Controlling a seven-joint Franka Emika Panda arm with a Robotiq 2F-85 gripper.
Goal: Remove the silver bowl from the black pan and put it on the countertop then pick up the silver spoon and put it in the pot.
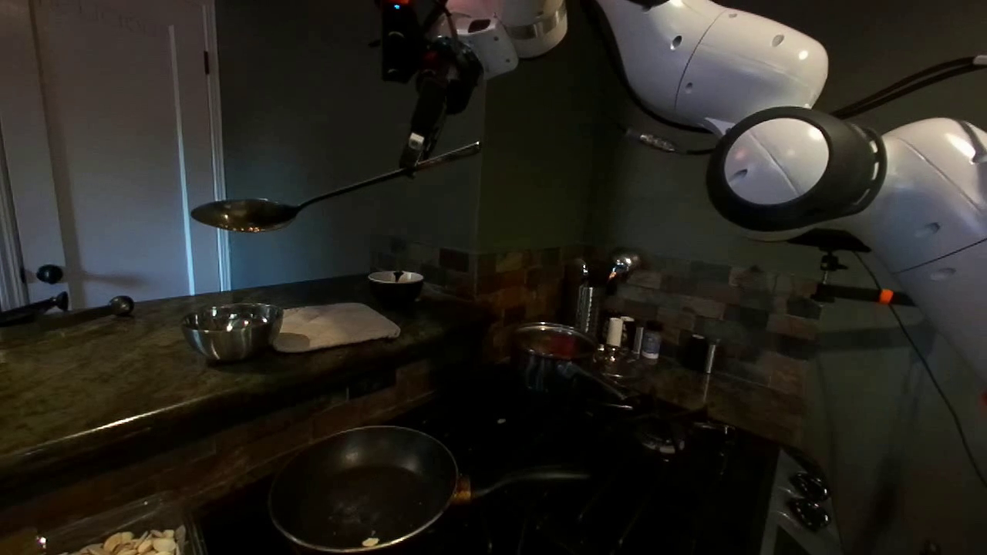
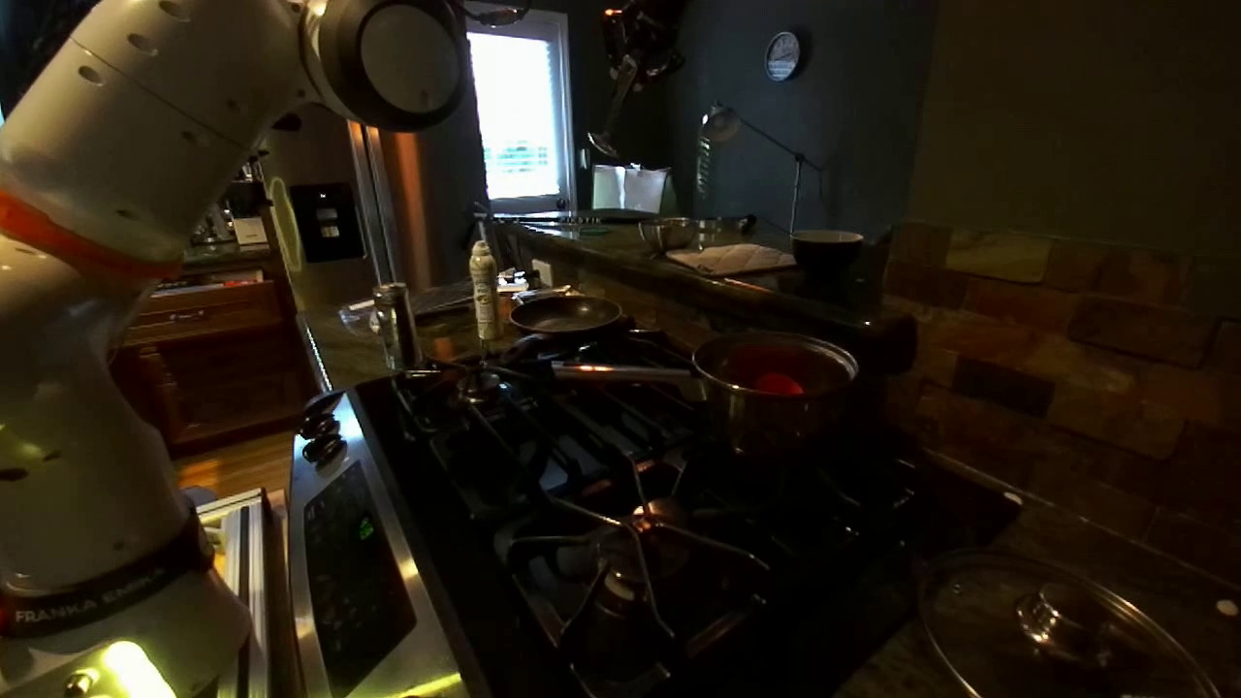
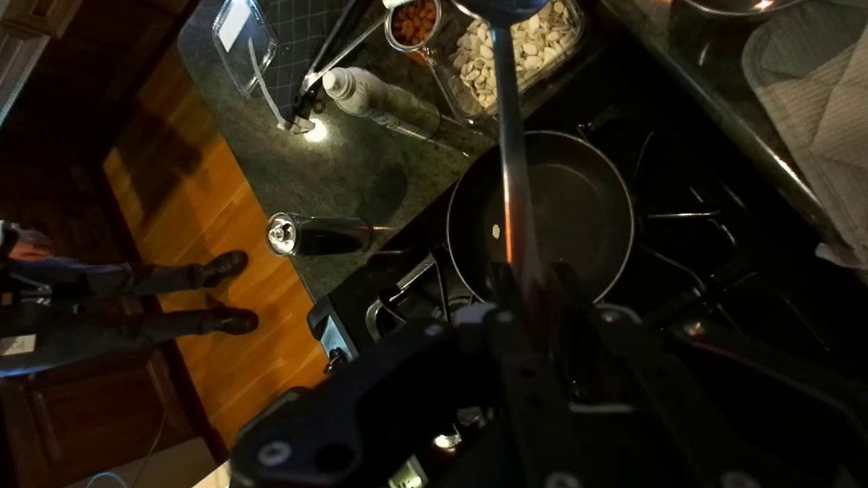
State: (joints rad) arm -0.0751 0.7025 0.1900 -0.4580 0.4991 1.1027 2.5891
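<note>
My gripper (image 1: 411, 160) is shut on the silver spoon (image 1: 245, 215) by its handle and holds it in the air, spoon bowl pointing away. In the wrist view the spoon (image 3: 513, 149) runs up from between the fingertips (image 3: 532, 278), above the black pan (image 3: 576, 210). The silver bowl (image 1: 231, 339) sits on the raised countertop (image 1: 100, 385); only its edge (image 3: 742, 7) shows in the wrist view. The black pan (image 1: 362, 493) on the stove holds a small pale bit. The steel pot (image 2: 776, 412), with a reddish inside, stands at the stove's back corner; it is also in an exterior view (image 1: 540, 370).
A pale quilted pad (image 1: 339, 325) and a dark dish with white inside (image 1: 395, 287) lie beside the bowl. A spray bottle (image 3: 386, 105), a grinder (image 3: 325, 235) and a box of pale nut-like pieces (image 3: 532, 51) stand near the pan. A glass lid (image 2: 1057, 620) lies beside the stove.
</note>
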